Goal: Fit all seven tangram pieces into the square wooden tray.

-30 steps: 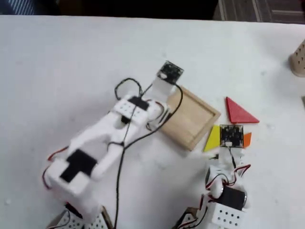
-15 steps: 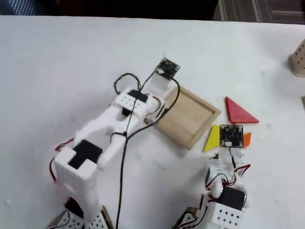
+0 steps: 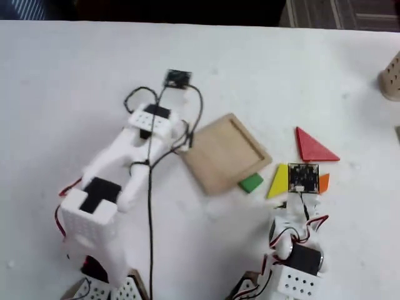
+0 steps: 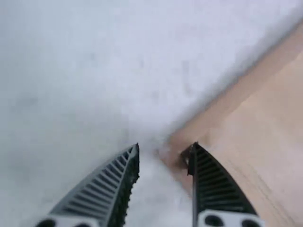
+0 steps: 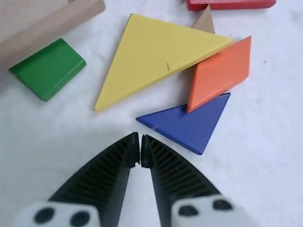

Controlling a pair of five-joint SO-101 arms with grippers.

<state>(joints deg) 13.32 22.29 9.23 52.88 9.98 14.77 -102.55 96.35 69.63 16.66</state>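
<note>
The square wooden tray [image 3: 225,153] lies mid-table with nothing in it. My left gripper [image 4: 164,151] straddles its corner rim [image 4: 177,144], one finger inside and one outside, still apart. Just off the tray's near edge lies a green piece [image 3: 251,182] [image 5: 47,68]. A yellow triangle [image 5: 151,56], an orange parallelogram [image 5: 220,73] and a blue triangle [image 5: 187,123] lie bunched together, with my right gripper [image 5: 141,144] shut and empty just short of the blue one. A red triangle [image 3: 314,147] lies farther back, and a small tan tip [image 5: 206,21] peeks from behind the yellow triangle.
The left arm [image 3: 125,162] stretches across the table's left half with a black cable [image 3: 150,206] hanging along it. A pegged wooden object [image 3: 392,78] stands at the far right edge. White tabletop [image 3: 75,75] lies open behind and left of the tray.
The left arm swung left and dragged the tray with it, turning it. The green piece came into sight beside the tray's near edge. The right arm stayed put.
</note>
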